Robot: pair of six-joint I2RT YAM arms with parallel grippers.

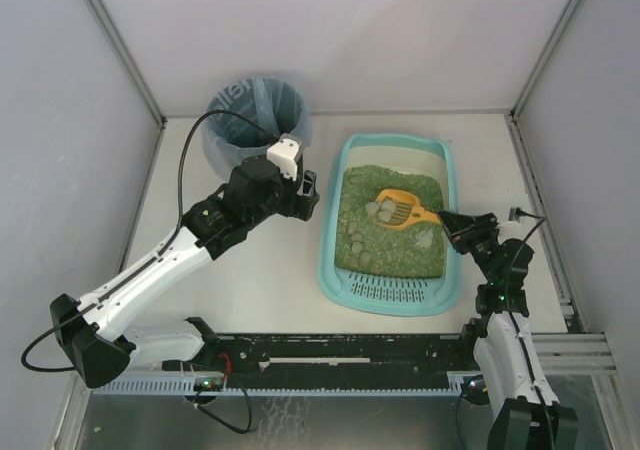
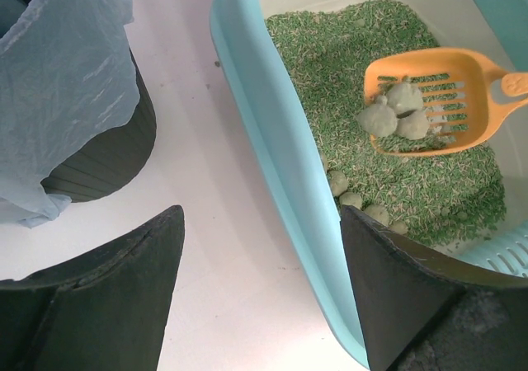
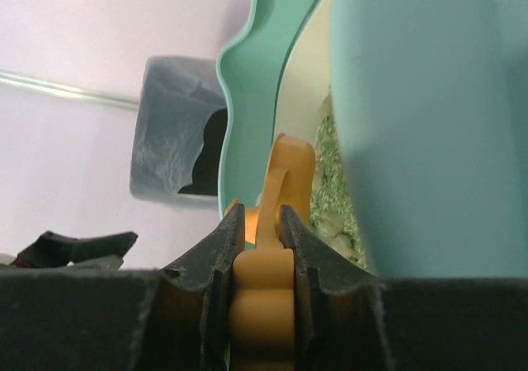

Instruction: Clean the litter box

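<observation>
On the counter (image 1: 260, 270), the litter box (image 1: 395, 290) is sitting right of the bin (image 1: 255, 120); right end effector (image 1: 448, 220) is clamping the scoop (image 1: 400, 208) handle, clumps (image 1: 382, 210) lying in it. Beside the box, left end effector (image 1: 308, 195) is hovering, jaws apart.

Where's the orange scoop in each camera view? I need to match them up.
Top external: orange scoop right of centre, over the litter box.
Left wrist: upper right, carrying clumps.
Right wrist: bottom centre, handle in the right tool.
Shared landmark: the blue-bagged bin.
</observation>
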